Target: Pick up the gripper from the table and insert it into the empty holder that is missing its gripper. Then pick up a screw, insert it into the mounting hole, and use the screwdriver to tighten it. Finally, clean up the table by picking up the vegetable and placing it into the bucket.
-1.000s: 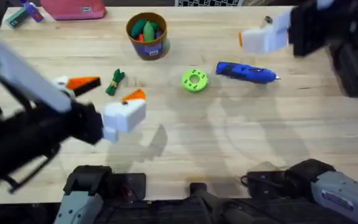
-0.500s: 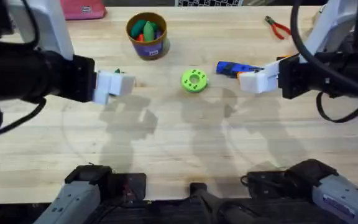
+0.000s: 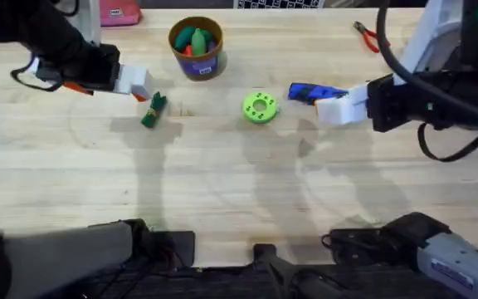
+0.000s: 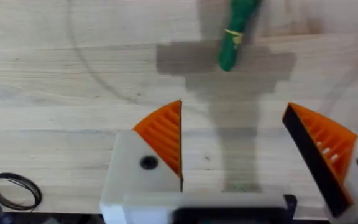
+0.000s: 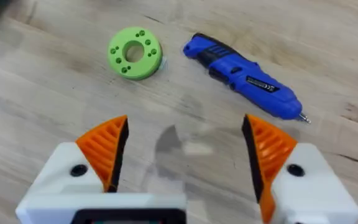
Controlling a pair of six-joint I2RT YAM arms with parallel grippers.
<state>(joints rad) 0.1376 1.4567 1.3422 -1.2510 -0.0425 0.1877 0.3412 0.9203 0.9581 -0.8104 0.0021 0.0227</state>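
Since a second ago: left gripper (image 3: 135, 80) swung from low over the near table up to the far left, now just beside the vegetable (image 3: 153, 110); right gripper (image 3: 338, 106) dropped from the far right corner to beside the screwdriver (image 3: 312, 90), barely shifted over the last half second

Left gripper (image 4: 238, 149): spread wide, nothing between the orange pads, vegetable (image 4: 234, 32) lying on bare wood ahead of them. Right gripper (image 5: 185, 158): also spread and empty, with screwdriver (image 5: 246, 76) and green disc (image 5: 135, 51) ahead

Bucket (image 3: 196, 46): far centre, well apart from the vegetable, already holding toy pieces

No loose orange wedge or screw made out on the table, so probably at the cleanup step

Risks, as judgement: vegetable slim and lying flat, so a descent off to one side could nudge it away or pinch only leaf tips, letting it slip out on the lift; a carry too low could clip the bucket rim and tip it

Surface: pale wooden table (image 3: 239, 191) with arm shadows. Beyond: pink case (image 3: 114, 10) at the far edge, red pliers (image 3: 368, 35) far right
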